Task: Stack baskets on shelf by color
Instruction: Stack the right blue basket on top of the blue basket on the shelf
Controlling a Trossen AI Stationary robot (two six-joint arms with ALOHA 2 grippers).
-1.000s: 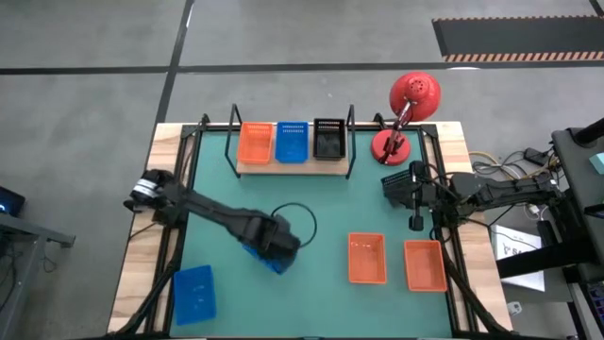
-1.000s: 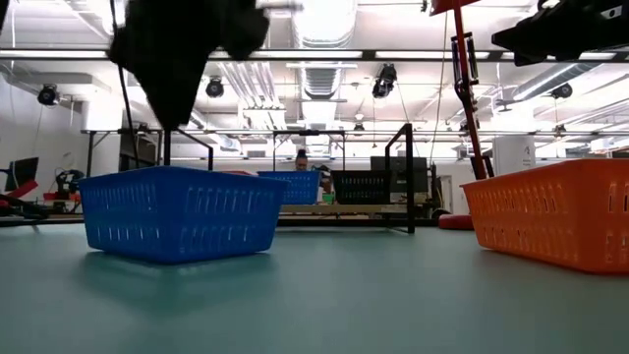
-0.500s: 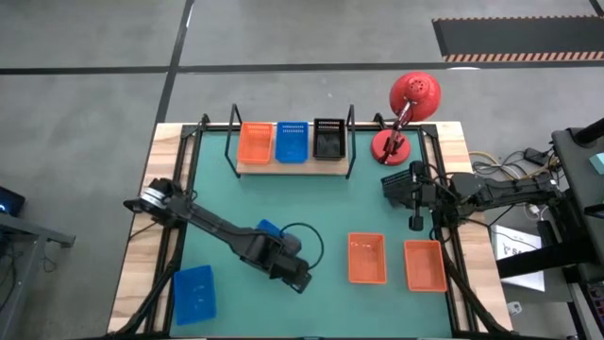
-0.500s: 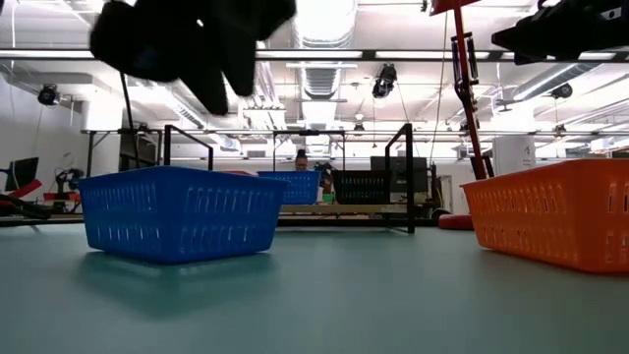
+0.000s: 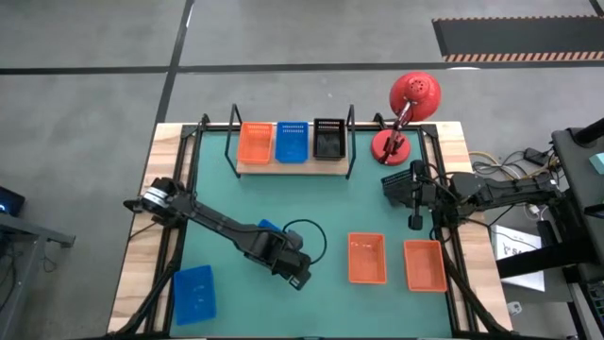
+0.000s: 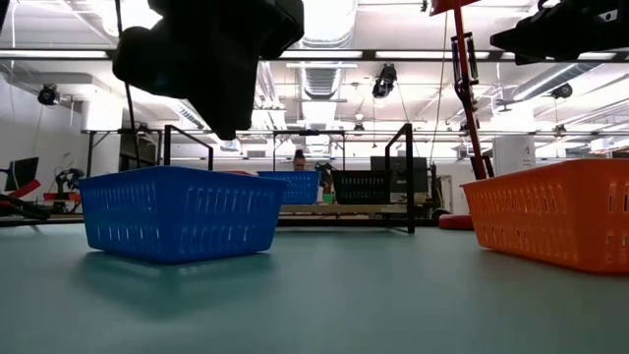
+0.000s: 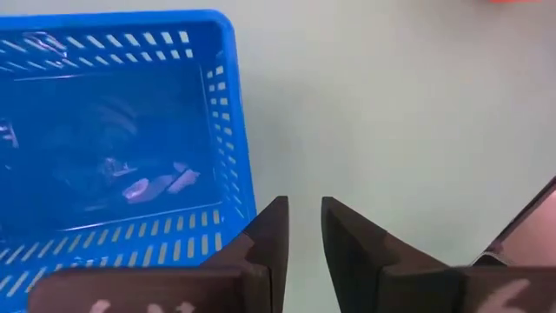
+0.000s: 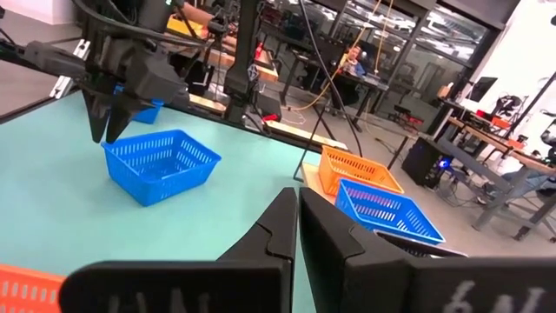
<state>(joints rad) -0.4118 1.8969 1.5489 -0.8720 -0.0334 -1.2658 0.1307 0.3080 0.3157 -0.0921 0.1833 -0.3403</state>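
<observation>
In the high view, my left gripper hangs over the green mat just near-right of a blue basket, which my arm partly hides. In the left wrist view its fingers stand a narrow gap apart beside that basket's short wall, touching nothing. The basket rests on its base. A second blue basket sits near the table's near-left corner, and two orange baskets near-right. The shelf at the far edge carries an orange, a blue and a black basket. My right gripper waits shut at the right edge.
A red desk lamp stands at the far-right corner beside the shelf's wire upright. A black cable loop lies by the central blue basket. Bare green mat stretches between the shelf and the orange baskets.
My left gripper has moved from above the central blue basket toward the table's near-right, tipping on the way, and has come lower beside the basket. The basket has stayed where it was.
</observation>
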